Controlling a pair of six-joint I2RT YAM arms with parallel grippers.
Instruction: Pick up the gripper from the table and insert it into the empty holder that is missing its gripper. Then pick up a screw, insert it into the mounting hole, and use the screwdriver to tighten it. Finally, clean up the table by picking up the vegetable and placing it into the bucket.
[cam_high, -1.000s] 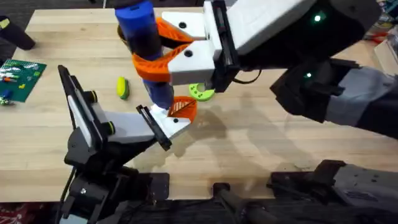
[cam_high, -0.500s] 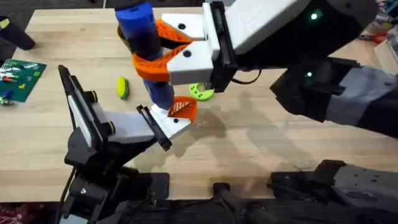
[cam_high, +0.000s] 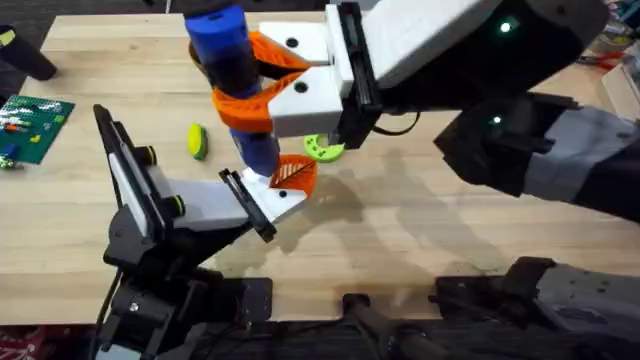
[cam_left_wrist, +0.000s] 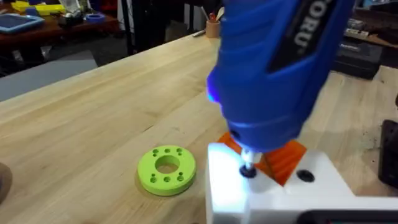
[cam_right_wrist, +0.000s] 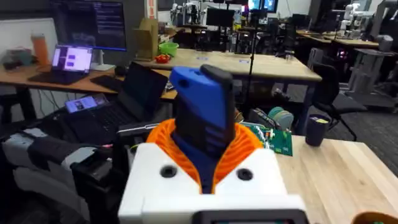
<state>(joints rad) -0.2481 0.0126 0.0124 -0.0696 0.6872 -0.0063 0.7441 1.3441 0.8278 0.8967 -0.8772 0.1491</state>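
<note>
My right gripper (cam_high: 236, 98), white with curved orange fingers, is shut on the thick blue screwdriver (cam_high: 222, 40) and holds it upright. The screwdriver (cam_left_wrist: 280, 68) has its bit down on a dark screw (cam_left_wrist: 247, 170) in the white holder (cam_left_wrist: 273, 196). That holder (cam_high: 270, 200) is at the tip of my left gripper (cam_high: 250, 205). The small orange ribbed gripper (cam_high: 294, 174) sits in the holder beside the bit. The yellow-and-green vegetable (cam_high: 197, 141) lies on the table to the left of the screwdriver. In the right wrist view the orange fingers (cam_right_wrist: 249, 146) wrap the screwdriver (cam_right_wrist: 202, 106).
A flat lime-green ring (cam_high: 323, 148) with a centre hole lies just behind the holder. A green circuit board (cam_high: 30, 125) sits at the table's left edge. Bare wood spreads across the middle and right of the table (cam_high: 420, 220).
</note>
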